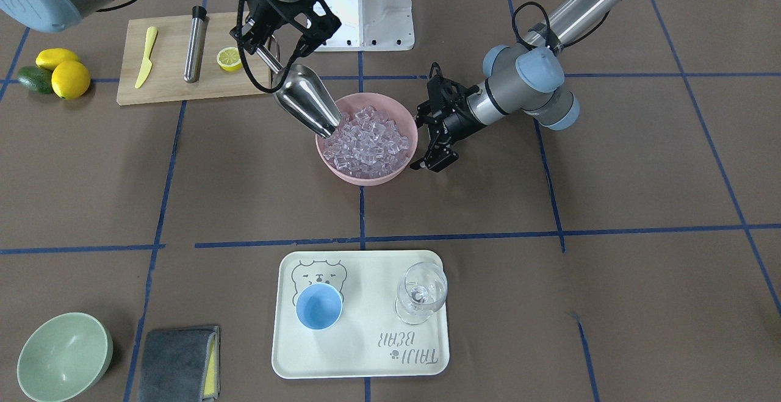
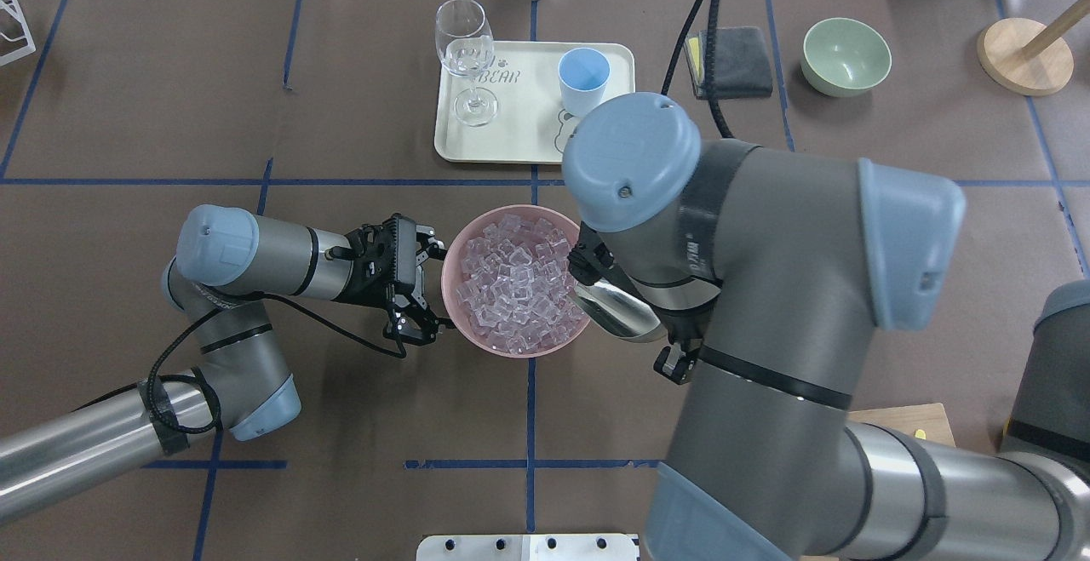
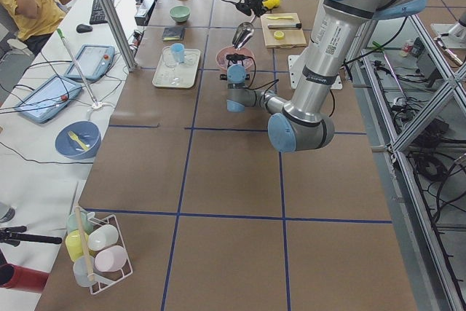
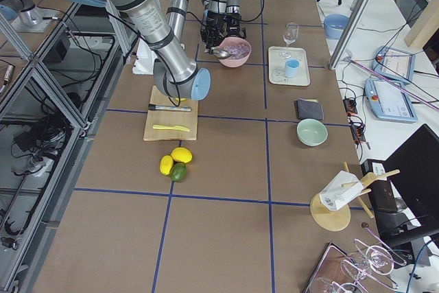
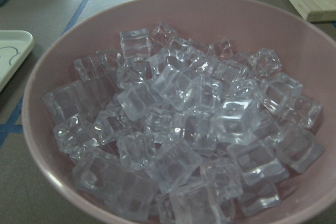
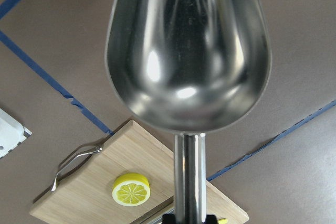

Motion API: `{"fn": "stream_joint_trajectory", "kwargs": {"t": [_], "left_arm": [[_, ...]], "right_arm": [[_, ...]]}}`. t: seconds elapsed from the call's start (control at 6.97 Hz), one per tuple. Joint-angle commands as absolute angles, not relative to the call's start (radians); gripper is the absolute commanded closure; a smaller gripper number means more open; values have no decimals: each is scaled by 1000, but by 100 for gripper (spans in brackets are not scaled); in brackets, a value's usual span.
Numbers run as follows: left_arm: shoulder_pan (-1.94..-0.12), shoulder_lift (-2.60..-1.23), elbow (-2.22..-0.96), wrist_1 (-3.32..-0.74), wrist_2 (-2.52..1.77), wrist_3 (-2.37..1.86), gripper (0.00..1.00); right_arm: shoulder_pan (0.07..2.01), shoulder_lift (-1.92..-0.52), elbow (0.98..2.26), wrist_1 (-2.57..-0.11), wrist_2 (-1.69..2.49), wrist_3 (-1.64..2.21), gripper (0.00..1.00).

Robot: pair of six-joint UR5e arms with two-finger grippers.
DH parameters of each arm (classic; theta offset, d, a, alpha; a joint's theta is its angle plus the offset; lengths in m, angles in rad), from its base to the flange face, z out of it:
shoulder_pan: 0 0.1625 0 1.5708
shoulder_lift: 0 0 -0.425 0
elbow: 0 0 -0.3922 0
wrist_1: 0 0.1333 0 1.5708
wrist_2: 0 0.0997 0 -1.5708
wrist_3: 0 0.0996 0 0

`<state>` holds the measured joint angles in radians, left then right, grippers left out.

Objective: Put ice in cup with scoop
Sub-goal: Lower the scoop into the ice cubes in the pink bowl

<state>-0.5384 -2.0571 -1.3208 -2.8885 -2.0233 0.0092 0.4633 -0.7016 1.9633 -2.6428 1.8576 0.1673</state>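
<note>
One scoop (image 1: pixel 305 103), clamped in the right pincer (image 1: pixel 263 53), points its mouth into the one pink bowl (image 1: pixel 366 178) of many ice cubes (image 1: pixel 369 139); the left pincer (image 1: pixel 432 139) gapes beside that bowl, one cup (image 1: pixel 318 306) well apart.

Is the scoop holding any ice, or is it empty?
Empty. In the right wrist view the scoop is bare metal inside, no cubes; its mouth is still above the rim of the pink bowl.

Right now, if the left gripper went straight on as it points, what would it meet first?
Likely the pink bowl's near rim, then the ice; the left gripper's height is unclear.
</note>
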Motion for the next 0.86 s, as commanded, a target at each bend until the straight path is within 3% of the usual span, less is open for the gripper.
{"fn": "stream_joint_trajectory", "kwargs": {"t": [0.0, 0.72], "left_arm": [[-538, -2057, -1319, -2888, -2023, 9, 0], [-538, -2057, -1319, -2888, -2023, 9, 0]], "right_arm": [[442, -666, 1896, -2645, 1856, 167, 100], [410, -568, 1766, -2688, 1815, 167, 100]]}}
